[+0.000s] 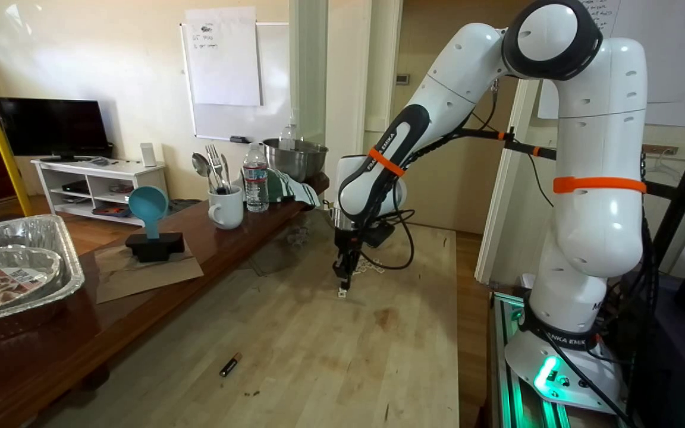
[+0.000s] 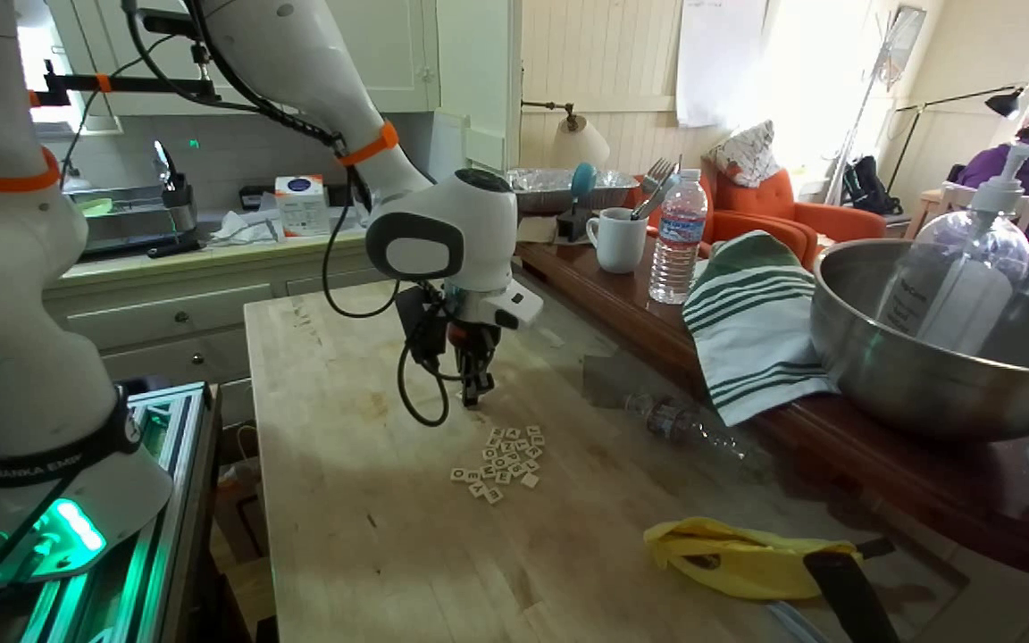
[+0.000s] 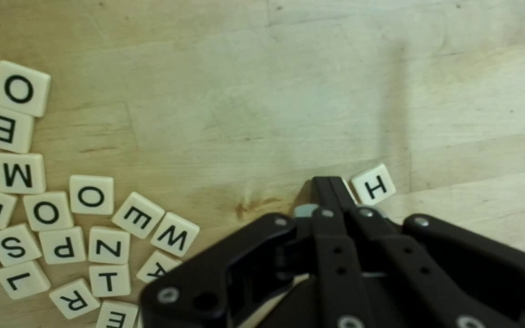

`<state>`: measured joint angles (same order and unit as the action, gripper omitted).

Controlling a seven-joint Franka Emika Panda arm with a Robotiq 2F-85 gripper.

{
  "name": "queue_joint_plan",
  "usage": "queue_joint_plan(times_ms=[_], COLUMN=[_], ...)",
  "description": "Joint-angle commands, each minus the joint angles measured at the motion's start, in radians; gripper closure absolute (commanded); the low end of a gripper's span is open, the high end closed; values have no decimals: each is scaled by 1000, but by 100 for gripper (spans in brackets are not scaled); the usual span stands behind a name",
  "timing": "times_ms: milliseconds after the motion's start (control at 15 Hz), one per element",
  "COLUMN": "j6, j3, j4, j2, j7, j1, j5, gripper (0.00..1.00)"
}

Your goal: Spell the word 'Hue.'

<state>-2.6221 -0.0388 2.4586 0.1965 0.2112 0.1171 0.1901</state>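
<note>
The gripper (image 3: 328, 179) is held low at the tabletop (image 3: 253, 136), its two fingers pressed together; no tile is seen pinched between them in the wrist view. Right at the tips a half-hidden tile (image 3: 350, 191) is partly covered — only a pale edge of it is shown, so its letter cannot be read, nor can it be told whether it is being touched. Just beside it, on the side away from the fingers, the H tile (image 3: 373, 184) is laid face up and slightly turned. In an exterior view the same spot is made out only as a pale patch (image 1: 342, 293), too small for any letter to be read.

By this arrangement the H is judged to be in place, and the covered tile may well be the U, since no U is legible among the other faces shown; that is only a guess. What is then left is the E, for none is seen beside the H.

Farther out, well apart from this start, the supply of letter tiles (image 2: 500, 463) is spread in a loose cluster. Several E tiles (image 3: 138, 215) are found there face up, one near the cluster's gripper-side edge — a convenient choice, it is judged. Elsewhere on the tabletop a battery (image 1: 230, 364) is seen.
</note>
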Motion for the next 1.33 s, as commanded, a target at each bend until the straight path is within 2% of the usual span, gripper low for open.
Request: queue_joint_plan(times_ms=[0,400,1267], j6=[19,20,-50], j3=[-5,-8,-7], j4=[-16,-18,53], j2=[73,68,-65], j7=[-17,-12,27], j1=[-18,-21,-13], j5=[28,33,65], gripper=[100,100,100])
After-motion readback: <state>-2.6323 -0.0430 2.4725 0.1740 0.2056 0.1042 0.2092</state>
